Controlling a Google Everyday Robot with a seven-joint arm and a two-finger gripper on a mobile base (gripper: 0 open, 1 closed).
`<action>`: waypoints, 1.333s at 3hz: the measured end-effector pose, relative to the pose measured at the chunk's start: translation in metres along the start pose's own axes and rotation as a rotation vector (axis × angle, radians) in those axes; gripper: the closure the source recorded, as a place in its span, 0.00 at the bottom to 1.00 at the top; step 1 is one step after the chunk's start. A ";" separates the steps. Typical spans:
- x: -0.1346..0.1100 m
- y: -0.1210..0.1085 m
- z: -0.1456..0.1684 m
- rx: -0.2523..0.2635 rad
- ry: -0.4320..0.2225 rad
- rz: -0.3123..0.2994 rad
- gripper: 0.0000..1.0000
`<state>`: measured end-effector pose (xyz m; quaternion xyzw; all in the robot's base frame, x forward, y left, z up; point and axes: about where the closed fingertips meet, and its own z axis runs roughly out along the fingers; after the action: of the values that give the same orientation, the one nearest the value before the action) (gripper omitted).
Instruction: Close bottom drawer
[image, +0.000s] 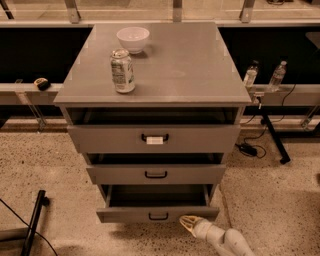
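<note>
Bottom drawer (158, 215) stood pulled out at the foot of the cabinet (200, 75). The gripper (189, 224) sat just below its front's right end, wide or narrow I couldn't tell. The push would run straight back.

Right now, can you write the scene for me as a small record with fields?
bottom drawer: pulled out furthest of the three, tray open
gripper: low, at the bottom drawer's front, right of its black handle
middle drawer: slightly out
top drawer: slightly out, white tag on its handle
cabinet top: can and bowl, left side
</note>
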<state>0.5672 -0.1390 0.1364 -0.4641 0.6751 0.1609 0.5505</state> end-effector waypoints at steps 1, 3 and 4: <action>-0.001 -0.025 0.018 0.096 -0.014 -0.020 1.00; 0.004 -0.056 0.036 0.168 -0.050 -0.012 1.00; 0.007 -0.059 0.030 0.148 -0.056 -0.029 1.00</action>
<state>0.6326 -0.1505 0.1367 -0.4272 0.6627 0.1155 0.6041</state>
